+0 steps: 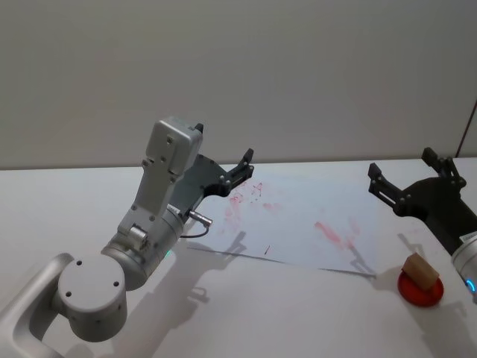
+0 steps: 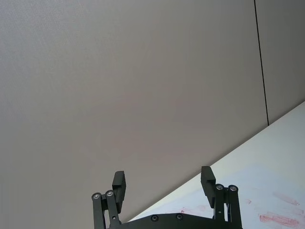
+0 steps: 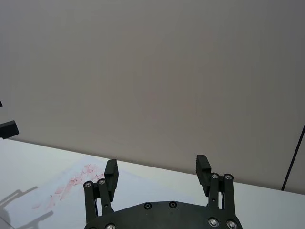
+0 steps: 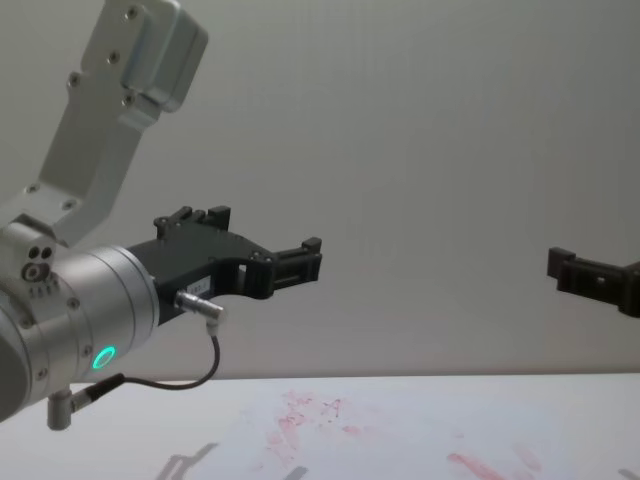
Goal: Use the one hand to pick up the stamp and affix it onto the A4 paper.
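1. Stamp (image 1: 421, 270) is found resting on a red ink pad (image 1: 422, 293), on the desk (image 1: 261, 313) at 4 o'clock of the A4 paper (image 1: 298, 224).
2. Left tool (image 2: 163, 177) is held raised over the A4 paper's 10 o'clock corner, fingers spread, empty.
3. Right tool (image 1: 402, 165) is held raised at 12 o'clock of the stamp, fingers spread, empty.

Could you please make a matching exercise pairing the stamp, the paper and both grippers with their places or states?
1 stamp
2 A4 paper
3 left gripper
4 right gripper

a open, raised by the paper's right end
b lying flat, smudged red
c open, raised by the paper's left end
d resting on a red pad

Pairs: 1-d, 2-b, 3-c, 4-a
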